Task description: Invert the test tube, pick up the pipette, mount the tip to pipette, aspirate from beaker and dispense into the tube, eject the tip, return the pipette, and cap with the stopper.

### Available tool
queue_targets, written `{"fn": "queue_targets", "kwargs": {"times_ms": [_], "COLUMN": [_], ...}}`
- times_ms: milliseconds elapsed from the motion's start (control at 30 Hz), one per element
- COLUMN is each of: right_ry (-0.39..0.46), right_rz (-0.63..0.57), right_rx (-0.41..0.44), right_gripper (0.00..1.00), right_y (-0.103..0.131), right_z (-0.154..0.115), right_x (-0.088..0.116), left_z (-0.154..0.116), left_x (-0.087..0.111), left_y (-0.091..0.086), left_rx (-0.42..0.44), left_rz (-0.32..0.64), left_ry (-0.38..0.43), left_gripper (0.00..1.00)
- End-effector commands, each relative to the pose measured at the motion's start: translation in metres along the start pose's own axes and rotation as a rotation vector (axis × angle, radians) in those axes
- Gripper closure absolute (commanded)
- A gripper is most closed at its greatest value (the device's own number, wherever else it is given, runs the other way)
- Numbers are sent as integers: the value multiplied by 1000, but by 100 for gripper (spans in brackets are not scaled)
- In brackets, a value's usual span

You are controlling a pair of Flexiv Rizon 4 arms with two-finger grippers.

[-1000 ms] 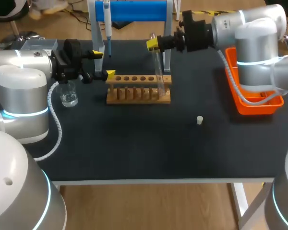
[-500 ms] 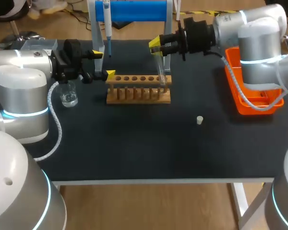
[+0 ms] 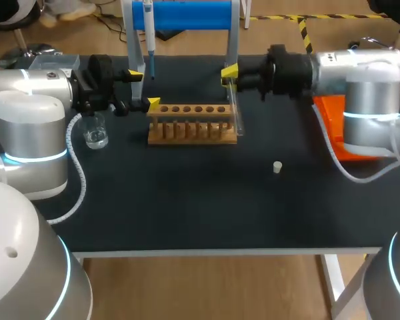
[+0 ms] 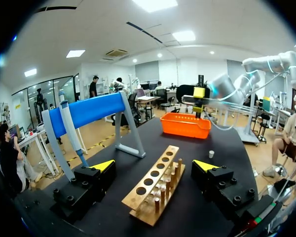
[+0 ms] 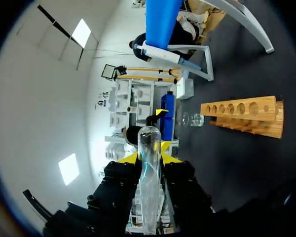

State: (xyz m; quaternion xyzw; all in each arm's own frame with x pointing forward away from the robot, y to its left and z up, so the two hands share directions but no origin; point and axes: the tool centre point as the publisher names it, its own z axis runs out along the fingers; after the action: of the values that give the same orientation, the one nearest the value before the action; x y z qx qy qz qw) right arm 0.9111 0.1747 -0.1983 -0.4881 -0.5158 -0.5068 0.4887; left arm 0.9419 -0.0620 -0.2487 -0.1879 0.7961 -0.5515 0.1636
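I am holding the test tube point(image 3: 235, 110) at the right end of the wooden rack point(image 3: 193, 125).
My right gripper point(image 3: 230, 73) is clamping the clear glass tube, whose rounded end is pointing out past the fingertips point(image 5: 129, 158). The tube is hanging tilted, just beside the rack. My left gripper point(image 3: 144, 89) is hovering spread wide at the rack's left end, grasping nothing. The white stopper point(image 3: 277, 167) is lying nearer, to the right.
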Motion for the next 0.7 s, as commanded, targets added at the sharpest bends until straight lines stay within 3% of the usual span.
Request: {"fn": "queue_targets", "kwargs": {"times_ms": [33,700], "right_ry": [11,27], "right_rz": [9,76], "right_rx": [17,42], "right_gripper": [100,100], "right_y": [3,0], "right_z": [-7,-5], "right_x": [-4,-7], "left_z": [0,0], "left_x": [0,0], "left_y": [0,0], "left_rx": [1,1], "left_rz": [1,1], "left_ry": [-1,-1], "left_gripper": [0,0]}}
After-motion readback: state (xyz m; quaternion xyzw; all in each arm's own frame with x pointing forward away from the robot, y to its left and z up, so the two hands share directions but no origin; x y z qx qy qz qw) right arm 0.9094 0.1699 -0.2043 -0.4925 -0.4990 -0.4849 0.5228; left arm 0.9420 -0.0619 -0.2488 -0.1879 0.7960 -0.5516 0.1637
